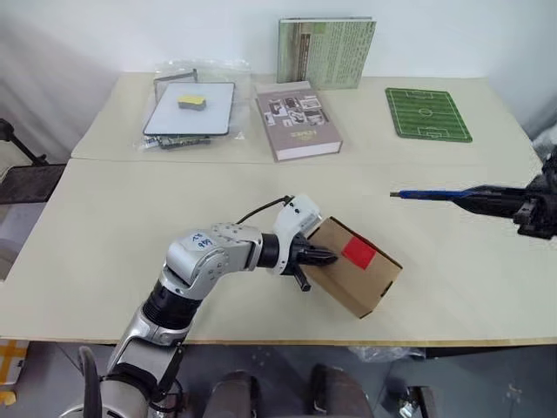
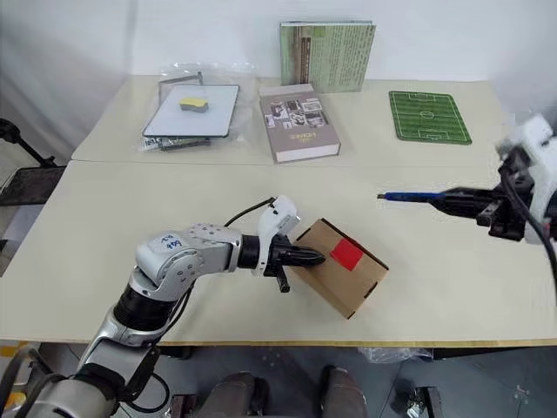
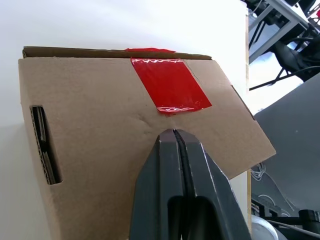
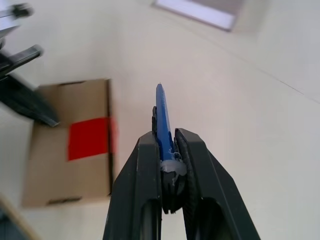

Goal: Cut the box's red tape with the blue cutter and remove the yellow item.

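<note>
Looking down through the head camera, I see the box (image 1: pixel 355 266) sitting low and slightly right of centre in the frame, near the front edge of the pale table (image 1: pixel 130 235), turned at an angle. Its top face carries the red tape (image 1: pixel 359 252), a square patch that folds over the far edge of the carton. My left gripper (image 1: pixel 329 256) comes in from the lower left with its two black fingers pressed together, holding nothing, the tips laid against the top face of the box just short of the tape; the left wrist camera shows the tips meeting the cardboard right below the red patch.

My right gripper (image 2: pixel 456 203) hangs at the right edge of the frame, well apart from the box and above the table. It is pinching the blue cutter (image 2: pixel 409 198) between its fingers, the slim blue shaft sticking out level toward the left of the frame. From the right wrist camera, the cutter runs straight out past the fingertips, with the box and its tape lying off to one side beyond it.

Along the upper part of the frame lie a grey book (image 1: pixel 297 120), a green book (image 1: pixel 325 51) standing against the wall, a green football-pitch mat (image 1: pixel 427 113), and, upper left, a white tray (image 1: pixel 174 117) on plastic bags bearing a small yellow block (image 1: pixel 191 102).
</note>
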You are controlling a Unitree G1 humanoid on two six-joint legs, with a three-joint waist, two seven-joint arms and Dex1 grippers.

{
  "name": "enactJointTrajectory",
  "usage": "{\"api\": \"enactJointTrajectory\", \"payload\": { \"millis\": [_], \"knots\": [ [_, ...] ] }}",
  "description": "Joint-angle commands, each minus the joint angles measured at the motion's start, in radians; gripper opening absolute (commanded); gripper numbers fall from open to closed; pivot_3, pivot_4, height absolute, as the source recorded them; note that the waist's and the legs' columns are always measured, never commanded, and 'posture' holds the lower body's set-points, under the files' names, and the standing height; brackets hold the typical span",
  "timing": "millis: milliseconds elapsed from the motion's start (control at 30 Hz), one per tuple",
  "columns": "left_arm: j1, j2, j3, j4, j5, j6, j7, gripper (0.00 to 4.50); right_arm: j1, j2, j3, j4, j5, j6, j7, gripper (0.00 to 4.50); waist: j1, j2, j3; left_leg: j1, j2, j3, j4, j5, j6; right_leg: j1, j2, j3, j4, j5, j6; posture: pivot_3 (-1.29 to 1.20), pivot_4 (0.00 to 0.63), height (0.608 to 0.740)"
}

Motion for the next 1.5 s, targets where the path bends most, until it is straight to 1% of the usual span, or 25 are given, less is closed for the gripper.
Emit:
{"api": "enactJointTrajectory", "payload": {
  "millis": [33,100,133,267,333,367,467,500,533,700,800,867,967,1033,1167,1300,1333,1400,1500],
  "knots": [
    [-0.008,-0.008,0.016,0.026,0.031,-0.022,0.010,0.02,0.076,0.155,-0.050,0.075,-0.136,-0.322,-0.048,0.15,0.000,0.001,0.000,0.000,0.000,0.000,0.000,0.000,0.000,0.000,0.000,0.000,0.000,0.000,0.000,0.00,0.150,0.740],
    [-0.022,-0.034,0.054,0.025,0.011,-0.040,0.009,0.02,0.113,0.287,-0.032,0.218,-0.209,-0.514,-0.082,0.15,0.000,0.001,0.000,0.000,0.000,0.000,0.000,0.001,-0.001,0.001,0.001,0.000,0.000,0.001,0.001,0.00,0.150,0.740],
    [-0.028,-0.041,0.064,0.028,0.008,-0.044,0.008,0.02,0.119,0.322,-0.021,0.265,-0.237,-0.576,-0.089,0.15,0.000,0.001,0.000,0.000,-0.001,0.001,0.000,0.001,-0.001,0.000,0.001,0.000,0.000,0.001,0.001,0.00,0.150,0.740],
    [-0.047,-0.051,0.090,0.031,0.006,-0.042,0.000,0.02,0.090,0.387,0.034,0.423,-0.295,-0.653,-0.122,0.15,-0.012,0.004,0.001,0.000,-0.001,0.006,-0.001,0.002,0.000,-0.002,0.001,0.002,0.001,0.001,0.001,0.00,0.150,0.740],
    [-0.056,-0.052,0.111,0.028,0.000,-0.039,0.000,0.00,0.074,0.400,0.055,0.466,-0.309,-0.671,-0.129,0.87,-0.016,0.005,0.001,0.000,-0.001,0.006,-0.002,0.003,0.000,-0.003,0.001,0.002,0.001,0.001,0.001,0.00,0.150,0.740],
    [-0.060,-0.052,0.119,0.028,-0.002,-0.037,-0.001,0.00,0.070,0.404,0.065,0.481,-0.314,-0.677,-0.129,1.08,-0.017,0.005,0.001,0.000,-0.001,0.006,-0.002,0.003,0.000,-0.003,0.001,0.002,0.001,0.001,0.001,0.00,0.150,0.740],
    [-0.078,-0.035,0.165,0.015,-0.021,-0.013,-0.007,0.00,0.065,0.404,0.080,0.502,-0.334,-0.701,-0.133,2.06,-0.017,0.005,0.001,0.001,0.000,0.006,-0.003,0.003,0.000,-0.003,0.001,0.002,0.001,0.001,0.001,0.00,0.150,0.740],
    [-0.082,-0.014,0.187,0.007,-0.033,0.004,-0.016,0.00,0.068,0.396,0.076,0.496,-0.334,-0.700,-0.134,2.45,-0.017,0.005,0.001,0.000,0.000,0.006,-0.003,0.003,0.000,-0.004,0.001,0.003,0.002,0.001,0.001,0.00,0.150,0.740],
    [-0.084,0.000,0.201,0.002,-0.041,0.015,-0.022,0.00,0.070,0.391,0.073,0.492,-0.333,-0.698,-0.134,2.73,-0.017,0.005,0.001,0.000,0.000,0.006,-0.003,0.003,0.000,-0.004,0.001,0.003,0.002,0.001,0.001,0.00,0.150,0.740],
    [-0.045,0.173,0.256,-0.060,-0.099,0.112,-0.092,0.00,0.106,0.303,0.066,0.366,-0.339,-0.670,-0.093,4.46,-0.017,0.007,0.002,0.000,0.000,0.005,-0.004,0.003,0.000,-0.006,0.001,0.005,0.002,0.001,0.001,0.00,0.150,0.740],
    [0.022,0.277,0.262,-0.123,-0.155,0.191,-0.145,0.00,0.060,0.252,0.100,0.281,-0.320,-0.596,-0.087,4.49,-0.019,0.007,0.002,0.000,0.000,0.005,-0.004,0.003,0.000,-0.006,0.001,0.005,0.002,0.001,0.001,0.00,0.150,0.740],
    [0.074,0.334,0.252,-0.173,-0.194,0.234,-0.181,0.00,0.003,0.216,0.162,0.249,-0.322,-0.520,-0.070,4.49,-0.025,0.007,0.002,0.001,0.001,0.005,-0.004,0.003,0.000,-0.006,0.001,0.006,0.002,0.001,0.001,0.00,0.150,0.740],
    [0.133,0.346,0.224,-0.229,-0.240,0.270,-0.198,0.00,-0.061,0.187,0.284,0.207,-0.336,-0.450,-0.021,3.84,-0.026,0.006,0.003,0.001,0.001,0.005,-0.004,0.003,0.000,-0.006,0.001,0.007,0.003,0.001,0.000,0.00,0.150,0.740],
    [0.156,0.324,0.205,-0.245,-0.245,0.276,-0.181,0.00,-0.103,0.187,0.351,0.198,-0.348,-0.429,0.002,3.17,-0.017,0.006,0.003,0.001,0.002,0.004,-0.003,0.003,0.000,-0.006,0.001,0.007,0.003,0.001,0.000,0.00,0.150,0.740],
    [0.190,0.215,0.151,-0.234,-0.182,0.228,-0.071,0.00,-0.229,0.227,0.491,0.294,-0.422,-0.442,0.009,1.72,-0.011,0.006,0.003,-0.001,0.000,0.004,-0.002,0.003,0.000,-0.006,0.000,0.008,0.002,0.001,0.001,0.00,0.150,0.740],
    [0.225,0.100,0.120,-0.206,-0.090,0.156,0.058,0.00,-0.265,0.229,0.593,0.334,-0.482,-0.456,0.051,0.25,-0.012,0.006,0.003,-0.002,-0.001,0.004,-0.003,0.003,0.000,-0.005,0.001,0.007,0.000,0.002,0.002,0.00,0.150,0.740],
    [0.230,0.069,0.119,-0.190,-0.062,0.140,0.097,0.00,-0.268,0.231,0.603,0.332,-0.485,-0.452,0.058,0.02,-0.012,0.006,0.003,-0.002,-0.001,0.003,-0.004,0.003,0.000,-0.006,0.001,0.007,0.000,0.002,0.002,0.00,0.150,0.740],
    [0.227,0.024,0.100,-0.155,0.000,0.080,0.151,0.00,-0.267,0.229,0.625,0.298,-0.481,-0.420,0.081,0.02,-0.012,0.006,0.003,-0.002,-0.001,0.003,-0.004,0.003,0.000,-0.006,0.001,0.007,-0.001,0.002,0.002,0.00,0.150,0.740],
    [0.205,-0.027,0.107,-0.102,0.047,0.026,0.190,0.00,-0.250,0.206,0.640,0.236,-0.474,-0.373,0.111,0.02,-0.013,0.006,0.003,-0.002,-0.001,0.004,-0.004,0.003,0.000,-0.006,0.001,0.007,0.000,0.002,0.002,0.00,0.150,0.740]
  ]
}}
